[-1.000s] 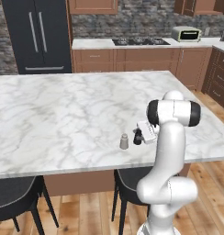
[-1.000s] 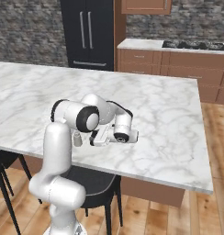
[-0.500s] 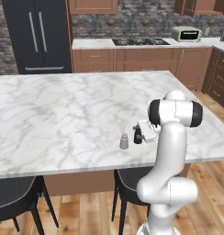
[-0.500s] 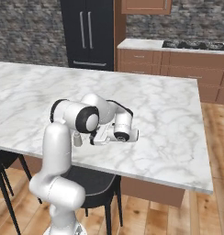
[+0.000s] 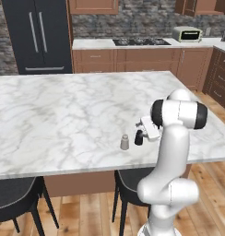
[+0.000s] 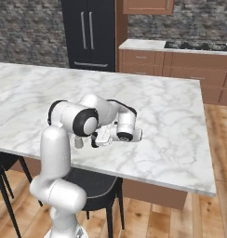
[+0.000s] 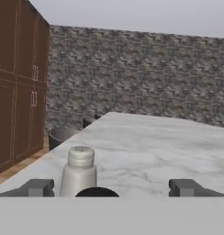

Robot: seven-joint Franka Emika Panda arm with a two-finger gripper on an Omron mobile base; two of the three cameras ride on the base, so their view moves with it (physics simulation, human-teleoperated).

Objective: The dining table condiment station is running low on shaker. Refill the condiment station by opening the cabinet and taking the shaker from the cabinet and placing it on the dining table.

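no writing is readable. on the marble worktop (image 5: 63,115), near its front edge, a pale grey shaker (image 5: 125,142) stands upright; just right, the black shaker (image 5: 139,137) sits between the spread claw (image 5: 141,135); open marble lies all around.

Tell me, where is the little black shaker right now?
In the left base view the black shaker stands on the dining table near its front edge, just right of the pale grey shaker, between the open gripper fingers.

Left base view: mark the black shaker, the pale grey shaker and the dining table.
black shaker (image 5: 139,137), left base view, on its dark body.
pale grey shaker (image 5: 125,142), left base view, middle of its body.
dining table (image 5: 63,110), left base view, bare marble top.
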